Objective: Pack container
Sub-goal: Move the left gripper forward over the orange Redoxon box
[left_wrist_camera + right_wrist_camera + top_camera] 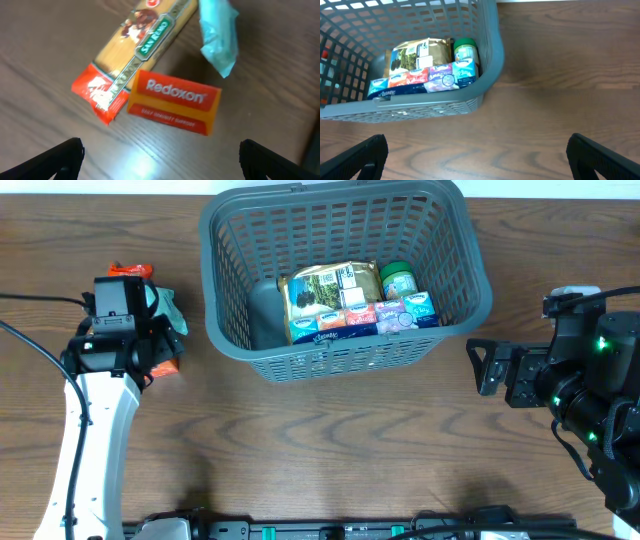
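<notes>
The dark grey slatted basket (pixel 340 365) stands at the back middle of the table and also shows in the right wrist view (pixel 420 107). It holds a bag (pixel 328 290), a green-lidded jar (pixel 398 278) and a row of small packs (pixel 365 320). Left of the basket lie an orange Redoxon box (pixel 175 102), a long pasta packet (pixel 135 55) and a teal pouch (pixel 219 35). My left gripper (pixel 160 160) hovers over them, open and empty, and also shows overhead (pixel 135 330). My right gripper (pixel 480 155) is open and empty over bare table right of the basket, as the overhead view (pixel 485 367) shows.
The wooden table (pixel 330 450) extends in front of the basket. The three loose items lie close together, the box touching the pasta packet's end. A black rail runs along the table's front edge (pixel 330 530).
</notes>
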